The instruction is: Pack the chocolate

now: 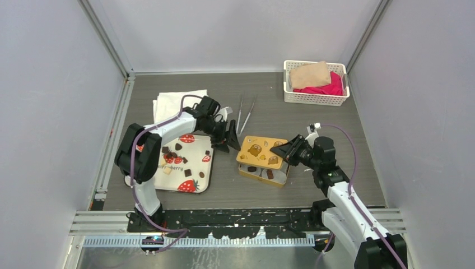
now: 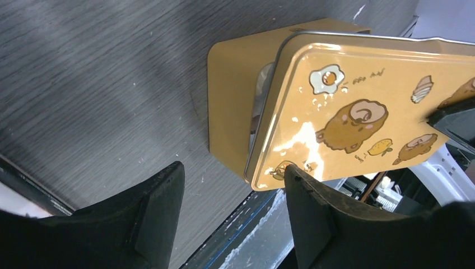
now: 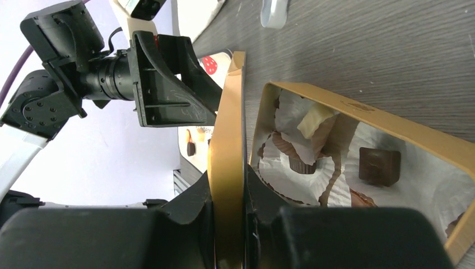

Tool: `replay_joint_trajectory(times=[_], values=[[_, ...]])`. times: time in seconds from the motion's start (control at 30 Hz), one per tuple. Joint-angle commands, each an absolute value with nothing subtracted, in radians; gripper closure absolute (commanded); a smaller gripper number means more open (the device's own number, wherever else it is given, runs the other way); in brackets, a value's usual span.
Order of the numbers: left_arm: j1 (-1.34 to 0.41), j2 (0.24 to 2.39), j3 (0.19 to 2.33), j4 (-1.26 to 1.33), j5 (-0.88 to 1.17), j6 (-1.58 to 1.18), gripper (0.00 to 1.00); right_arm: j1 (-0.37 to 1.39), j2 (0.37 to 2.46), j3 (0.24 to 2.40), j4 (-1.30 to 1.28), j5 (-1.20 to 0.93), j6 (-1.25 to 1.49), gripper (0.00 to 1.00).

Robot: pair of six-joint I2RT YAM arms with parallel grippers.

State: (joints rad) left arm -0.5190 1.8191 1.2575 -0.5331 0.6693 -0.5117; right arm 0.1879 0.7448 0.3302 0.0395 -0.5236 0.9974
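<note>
Dark grey wood-grain table (image 1: 313, 190), plain grey walls (image 1: 241, 33). Right gripper (image 3: 228, 207) clamped on the edge of the golden lid (image 2: 358, 112), tilted over the open tin (image 3: 358, 109). Some chocolates (image 3: 380, 166) in the tin's paper cups, just beside its fingers. Left gripper (image 2: 232, 174) open, empty, at the lid's other edge; more chocolates on the strawberry tray (image 1: 196, 147) nearby. Farther back: tweezers (image 1: 244, 115), white basket (image 1: 313, 99) of cloths.
</note>
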Motion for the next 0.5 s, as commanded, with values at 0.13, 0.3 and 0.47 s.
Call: replay_joint_trajectory(times=[0.13,0.3,0.47], values=[[-0.536,1.881,1.29,-0.464,0.751,-0.509,0.36,0.189,0.749,0.321,0.051,-0.539,0.973,0.99],[-0.54,1.908,1.297,-0.477,0.773,-0.496,0.38,0.189,0.743,0.315,0.018,-0.531,0.965,0.99],[-0.54,1.924,1.295,-0.48,0.795,-0.488,0.4,0.189,0.755,0.318,0.008,-0.533,0.958,0.99]])
